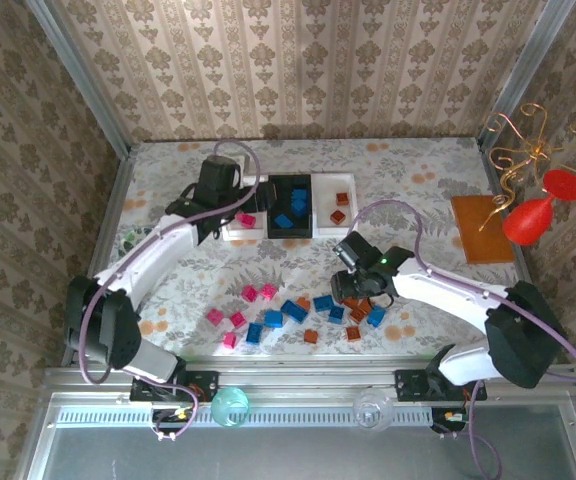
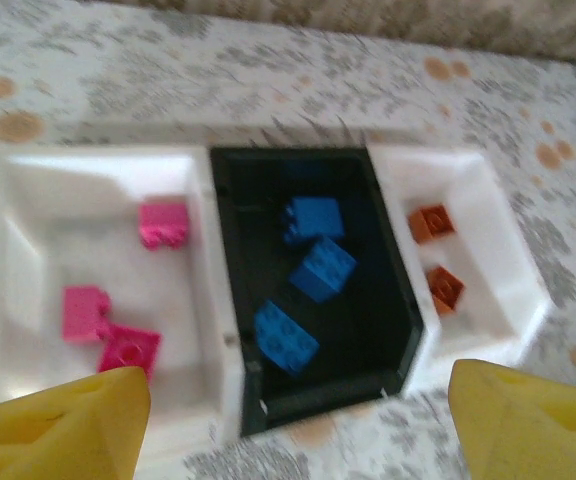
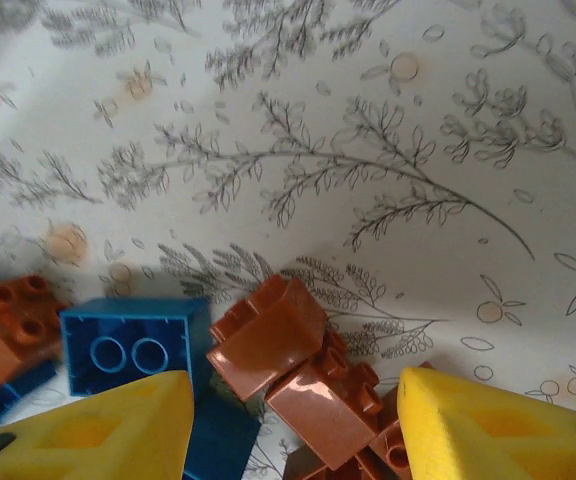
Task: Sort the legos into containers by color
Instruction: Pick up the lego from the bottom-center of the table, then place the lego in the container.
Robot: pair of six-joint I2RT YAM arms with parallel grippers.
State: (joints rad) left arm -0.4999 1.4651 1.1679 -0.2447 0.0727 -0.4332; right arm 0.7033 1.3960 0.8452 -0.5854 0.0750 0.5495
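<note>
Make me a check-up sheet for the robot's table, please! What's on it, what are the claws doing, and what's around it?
Surface: flowery tablecloth, no spill seen.
Job's things: left white tray holds three pink bricks, black tray three blue bricks, right white tray two orange-brown bricks; loose bricks of all three colours lie mixed near the arms.
Clutter: orange-brown board and red ornaments on a gold wire stand, at the right.
Grippers: left gripper open and empty above the trays; right gripper open, fingers either side of an orange-brown pile.
Cables: purple cable loops along each arm.
Surroundings: patterned wallpaper walls, metal rail at the near edge.
</note>
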